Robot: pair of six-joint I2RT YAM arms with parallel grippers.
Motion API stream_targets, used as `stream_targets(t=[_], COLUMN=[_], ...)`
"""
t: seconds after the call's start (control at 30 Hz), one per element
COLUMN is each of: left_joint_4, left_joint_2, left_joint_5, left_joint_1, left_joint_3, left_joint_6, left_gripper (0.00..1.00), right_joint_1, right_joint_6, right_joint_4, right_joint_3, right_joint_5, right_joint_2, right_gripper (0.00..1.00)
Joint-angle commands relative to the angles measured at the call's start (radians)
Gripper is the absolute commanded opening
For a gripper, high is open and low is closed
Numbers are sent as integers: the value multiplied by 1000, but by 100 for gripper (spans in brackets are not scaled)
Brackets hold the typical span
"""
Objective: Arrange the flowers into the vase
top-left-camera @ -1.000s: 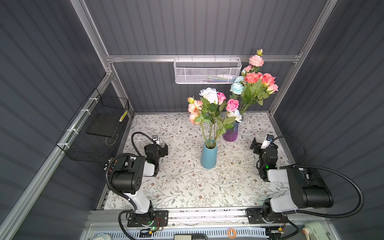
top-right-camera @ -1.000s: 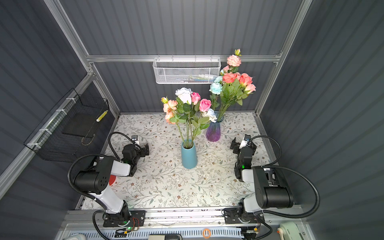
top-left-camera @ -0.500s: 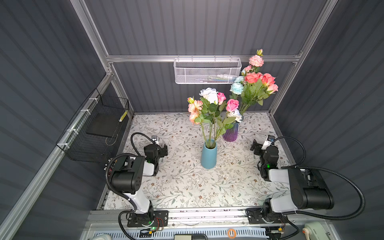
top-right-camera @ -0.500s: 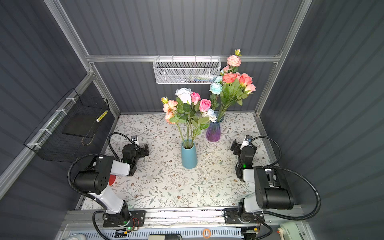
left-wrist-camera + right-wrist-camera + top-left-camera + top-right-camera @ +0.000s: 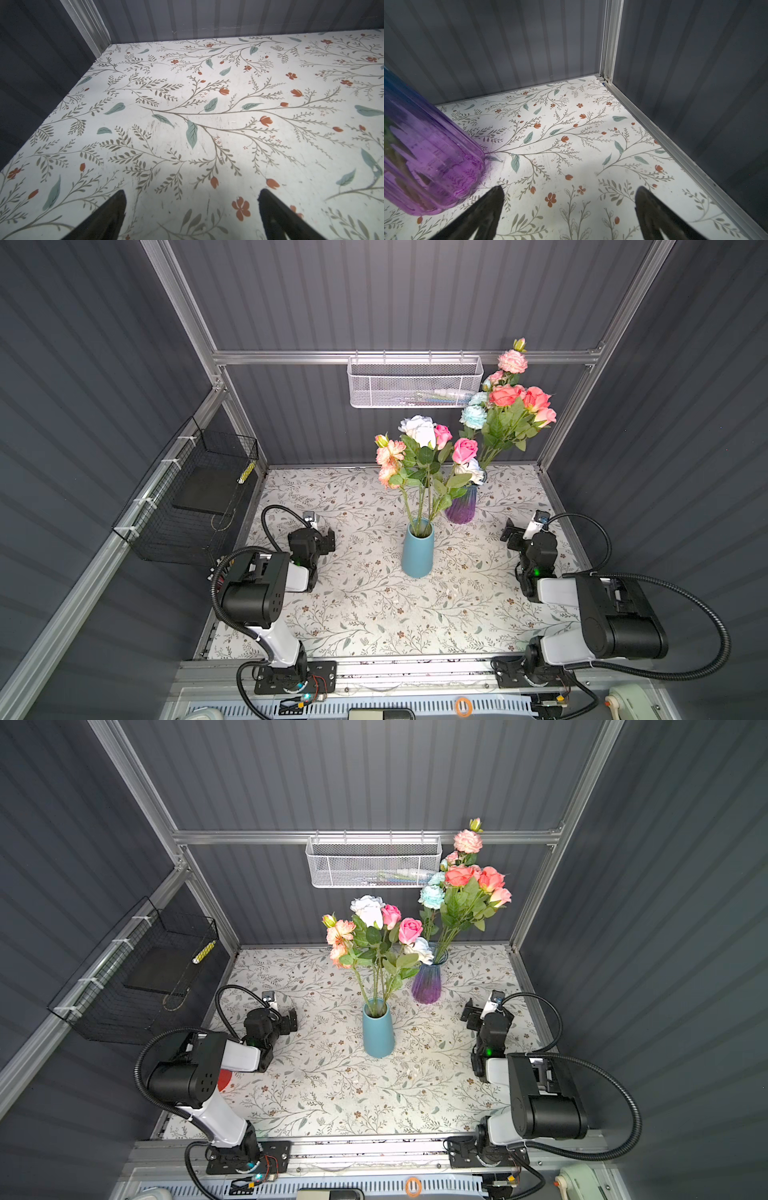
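Two vases stand on the floral table, and both hold flowers. In both top views a blue vase at the middle holds white, pink and coral flowers. Behind it to the right, a purple glass vase holds coral, pink and pale blue flowers. My left gripper rests low at the left, open and empty. My right gripper is open and empty, just right of the purple vase.
A white mesh basket hangs on the back rail. A black wire basket hangs on the left wall. Grey walls close in the table on three sides. Both arms lie folded near the front corners.
Both arms have shifted only very slightly. The vases and flowers stand as before.
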Motion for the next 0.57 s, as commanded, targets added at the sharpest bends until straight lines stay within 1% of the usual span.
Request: stream_targets(t=[0.0, 0.53], left_joint_4=[3, 3], left_joint_2=[5, 5], left_joint_5=[-13, -13], left_joint_1=[6, 6], left_joint_3=[8, 8], left_joint_6=[-11, -12], left_gripper=[100, 100], right_joint_1=[5, 7], right_joint_6=[4, -2], right_joint_4=[-3, -13], right_joint_3=[-5, 0], right_joint_5=[-2, -12], right_joint_2=[-6, -4], right_gripper=[99, 99])
